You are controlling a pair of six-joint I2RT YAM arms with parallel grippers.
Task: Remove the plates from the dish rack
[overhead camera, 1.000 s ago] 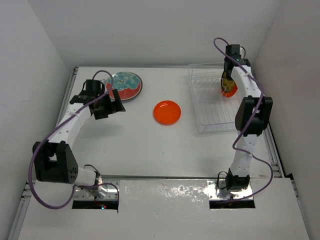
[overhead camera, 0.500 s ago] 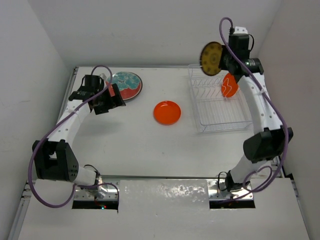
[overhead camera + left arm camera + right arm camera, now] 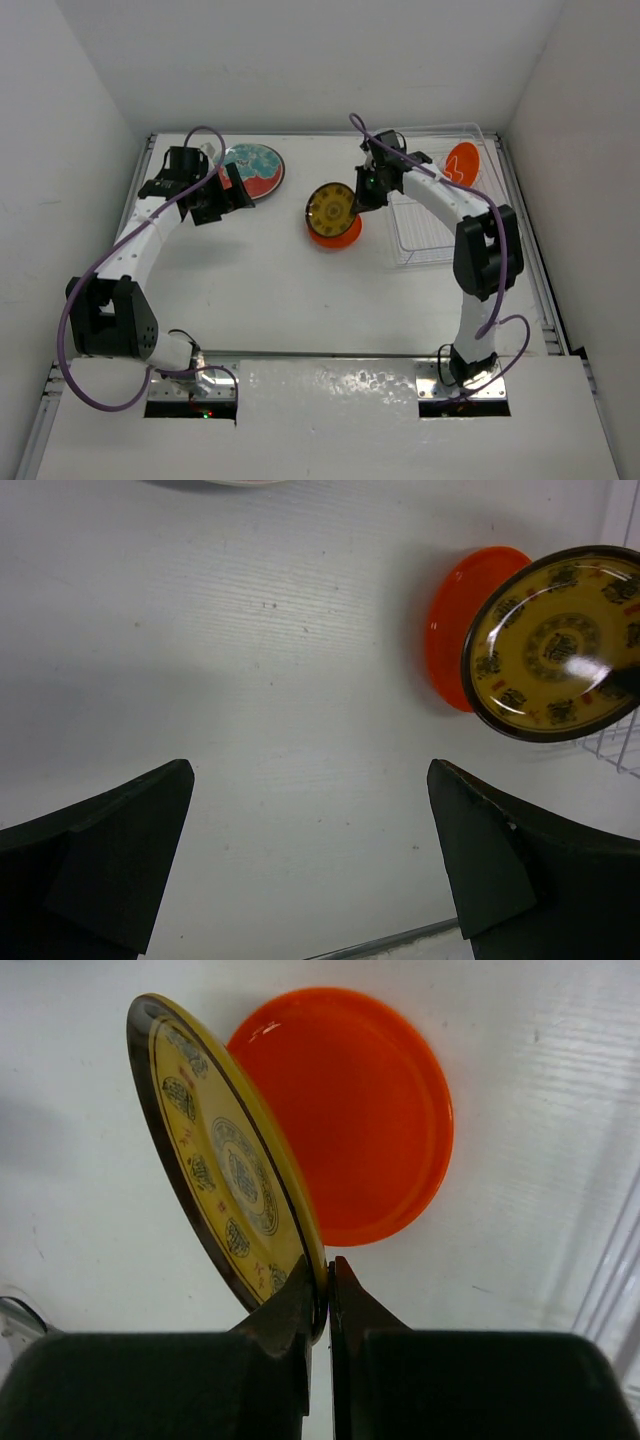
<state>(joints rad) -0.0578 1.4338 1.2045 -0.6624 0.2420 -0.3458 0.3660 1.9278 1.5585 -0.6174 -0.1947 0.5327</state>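
My right gripper (image 3: 362,196) (image 3: 327,1290) is shut on the rim of the yellow-centred plate (image 3: 330,207) (image 3: 215,1175), holding it tilted over the orange plate (image 3: 334,231) (image 3: 350,1110) that lies on the table. Both plates also show in the left wrist view, the yellow-centred plate (image 3: 560,640) over the orange plate (image 3: 455,630). One orange plate (image 3: 461,163) stands in the white dish rack (image 3: 440,235) at the back right. The red plate with a teal centre (image 3: 252,168) lies at the back left. My left gripper (image 3: 222,200) (image 3: 310,865) is open and empty beside it.
White walls enclose the table on three sides. The rack's wire edge (image 3: 620,755) shows at the right of the left wrist view. A metal rail (image 3: 400,942) runs along the table edge under the left gripper.
My right arm has swung left and down from above the rack, carrying the yellow-centred plate to just over the orange plate on the table. The left arm has barely moved.
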